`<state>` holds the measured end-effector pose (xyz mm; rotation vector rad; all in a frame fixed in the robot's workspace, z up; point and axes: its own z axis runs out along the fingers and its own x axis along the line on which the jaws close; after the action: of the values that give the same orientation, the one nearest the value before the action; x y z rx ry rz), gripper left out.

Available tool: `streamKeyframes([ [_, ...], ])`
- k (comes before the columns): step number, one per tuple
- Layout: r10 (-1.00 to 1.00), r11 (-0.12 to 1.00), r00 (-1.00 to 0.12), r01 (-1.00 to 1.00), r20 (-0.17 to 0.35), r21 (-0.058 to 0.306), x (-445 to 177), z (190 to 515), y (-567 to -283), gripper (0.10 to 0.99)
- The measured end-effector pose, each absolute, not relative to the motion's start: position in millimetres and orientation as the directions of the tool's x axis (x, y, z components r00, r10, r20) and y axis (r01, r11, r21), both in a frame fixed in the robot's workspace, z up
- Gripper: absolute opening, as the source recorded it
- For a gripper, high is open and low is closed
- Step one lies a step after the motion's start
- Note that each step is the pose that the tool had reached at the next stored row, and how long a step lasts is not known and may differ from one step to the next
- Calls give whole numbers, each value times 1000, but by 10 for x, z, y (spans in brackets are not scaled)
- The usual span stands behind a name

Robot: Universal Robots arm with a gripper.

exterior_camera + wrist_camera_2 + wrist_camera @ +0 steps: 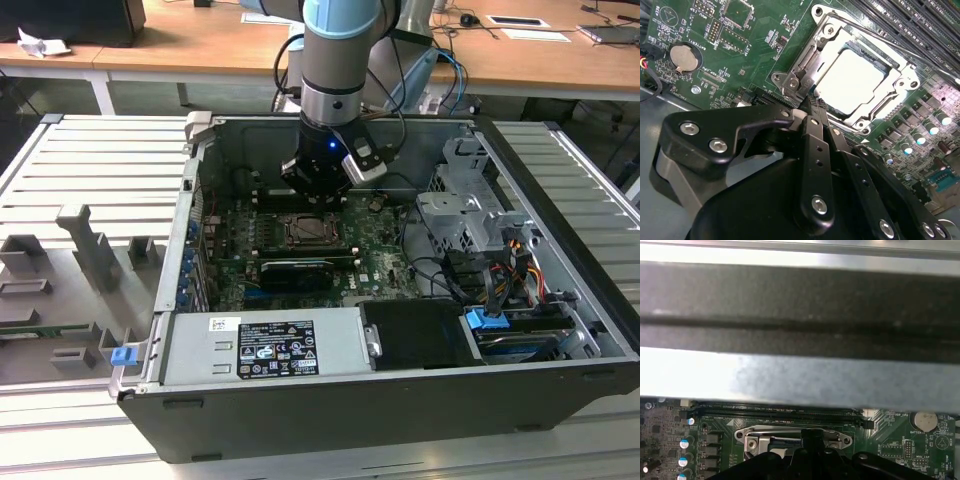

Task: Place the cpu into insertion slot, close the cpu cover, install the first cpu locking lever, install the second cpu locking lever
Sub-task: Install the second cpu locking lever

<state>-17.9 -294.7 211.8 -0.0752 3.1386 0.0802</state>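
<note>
Over on the exterior view's left, grey moulded fixtures [90, 255] sit on the ribbed counter [90, 160], well apart from the work. Next comes the open case [400, 400], its power supply [265, 345] along the near side with a blue clip [123, 355] at its left corner.

Inside lies the green board [375, 265], and here's the action: the arm [340, 50] reaches straight down into the case, and the gripper [318, 192] hangs just above the far edge of the socket [312, 232], which sits mid-board.

In the second wrist view the picture is clear. The cpu [852, 82] lies flat in the socket [827, 22], its pale face bright through the square window. The cover [902, 80] is down over it, framing the chip on all sides. The jaws are pinched narrow, tips together, right at the cover's corner where the silvery hinge bracket [792, 82] sits; whether they grip anything there, I cannot tell. A thin lever rod [865, 31] runs along the side of the socket by the black memory slots [910, 25]. A coin cell [682, 56] rests on the board, apart from the socket.

To the exterior view's right, a metal drive cage [465, 215], with coloured cables [515, 260] beside it.
</note>
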Motion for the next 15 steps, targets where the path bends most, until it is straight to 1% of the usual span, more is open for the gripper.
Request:
streamKeyframes([
  [9,-48,998,-999,-48,-2,50,-178,2171,-2955,106],
  [15,-48,998,-999,-48,-2,50,-179,2172,-3013,106],
])
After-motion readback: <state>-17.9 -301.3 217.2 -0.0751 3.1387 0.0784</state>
